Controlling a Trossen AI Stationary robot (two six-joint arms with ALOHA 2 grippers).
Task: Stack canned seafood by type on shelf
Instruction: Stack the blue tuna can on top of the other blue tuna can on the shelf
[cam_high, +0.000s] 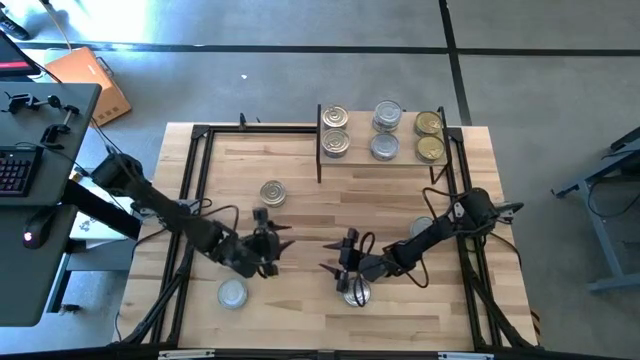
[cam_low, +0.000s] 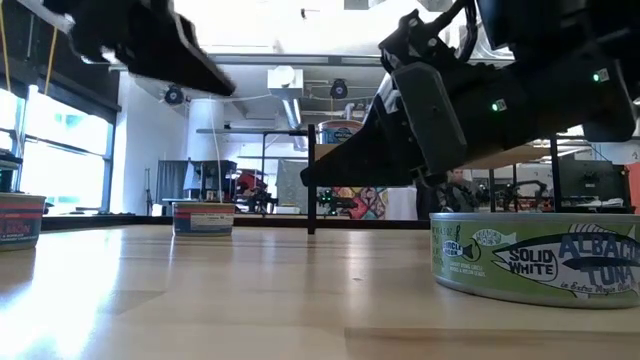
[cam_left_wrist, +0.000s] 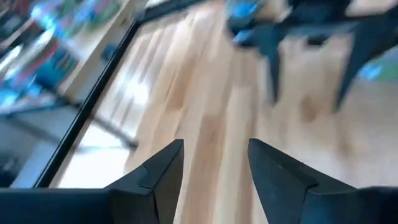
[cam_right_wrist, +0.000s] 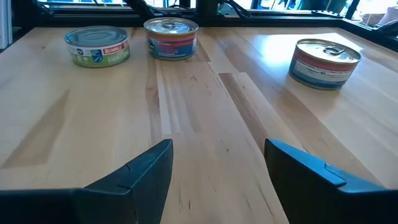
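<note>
Silver-lidded tins sit lid-up on the shelf (cam_high: 380, 160) at the far edge of the table (cam_high: 300, 215): two at its left end (cam_high: 335, 131), two in the middle (cam_high: 385, 131) and two gold-toned ones at its right end (cam_high: 429, 136), every tin's round axis standing vertical. Five more tins lie loose on the table, also flat and upright. One (cam_high: 272, 193) rests left of centre, one (cam_high: 233, 293) near the front left, one under the left arm, one (cam_high: 420, 228) by the right arm, partly hidden, and a green albacore tuna tin (cam_low: 535, 258) lies at the front, right under the right gripper (cam_high: 347, 268). That gripper hangs just above the tuna tin, fingers spread and holding nothing. The left gripper (cam_high: 272, 240) hovers over bare wood between two of the left-hand tins, fingers parted and empty.
</note>
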